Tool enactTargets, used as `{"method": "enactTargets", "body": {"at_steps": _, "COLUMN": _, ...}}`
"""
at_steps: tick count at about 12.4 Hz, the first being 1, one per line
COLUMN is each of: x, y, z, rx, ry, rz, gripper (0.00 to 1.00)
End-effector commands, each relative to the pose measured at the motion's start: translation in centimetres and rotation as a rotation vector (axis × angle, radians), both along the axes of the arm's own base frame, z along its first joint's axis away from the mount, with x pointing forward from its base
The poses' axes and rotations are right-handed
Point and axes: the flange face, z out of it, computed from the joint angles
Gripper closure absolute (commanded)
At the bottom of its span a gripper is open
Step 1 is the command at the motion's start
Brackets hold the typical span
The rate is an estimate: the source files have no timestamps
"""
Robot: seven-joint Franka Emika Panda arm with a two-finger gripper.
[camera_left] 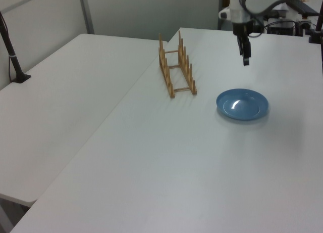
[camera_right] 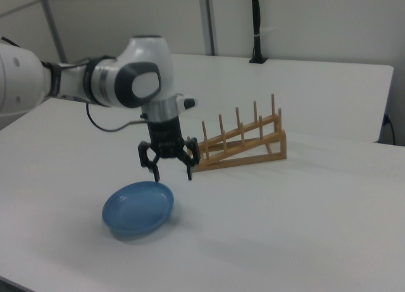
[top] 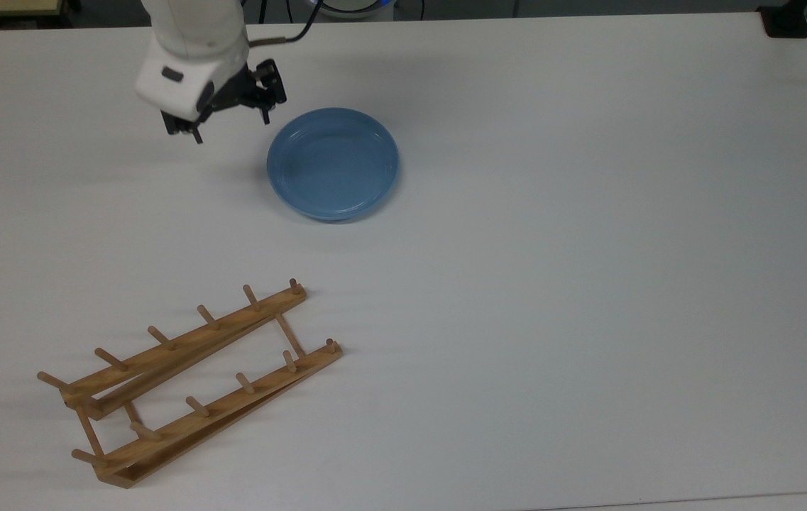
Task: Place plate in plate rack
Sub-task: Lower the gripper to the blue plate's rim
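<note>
Even, diffuse overhead light washes the white worktop (top: 588, 284) bright in all three views. Shadows are faint and soft-edged, a pale smudge beside the plate (top: 333, 163) in the top view. A white glare spot sits on the plate's glossy surface in the left view. The top view looks slightly grainy.

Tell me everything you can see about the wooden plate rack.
The plate rack is light-brown wood: two long parallel rails joined by thin crossbars, each rail carrying a row of upright pegs. It stands upright on the white table, holds nothing, and nothing but the table touches it. In the top view it lies diagonally at lower left, well apart from the blue plate.
</note>
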Motion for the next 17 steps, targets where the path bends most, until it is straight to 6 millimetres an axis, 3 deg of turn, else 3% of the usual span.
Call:
{"method": "enactTargets", "body": {"at_steps": 1, "x": 0.1, "y": 0.7, "z": -6.3, "rx": -0.044, "ry": 0.065, "rz": 0.099, "gripper": 0.41}}
{"method": "enactTargets", "body": {"at_steps": 3, "x": 0.5, "y": 1.2, "z": -8.7, "rx": -0.042, "ry": 0.094, "rz": 0.104, "gripper": 0.5}}
{"method": "enactTargets", "body": {"at_steps": 7, "x": 1.2, "y": 3.0, "z": -11.7, "rx": -0.046, "ry": 0.101, "rz": 0.079, "gripper": 0.51}}
{"method": "enactTargets", "body": {"at_steps": 8, "x": 1.3, "y": 3.0, "z": -12.0, "rx": -0.047, "ry": 0.1, "rz": 0.072, "gripper": 0.59}}
{"method": "enactTargets", "body": {"at_steps": 11, "x": 1.8, "y": 2.9, "z": -11.0, "rx": -0.042, "ry": 0.088, "rz": 0.056, "gripper": 0.82}}
{"method": "enactTargets", "body": {"at_steps": 17, "x": 2.0, "y": 2.8, "z": -9.8, "rx": -0.046, "ry": 0.088, "rz": 0.04, "gripper": 0.85}}
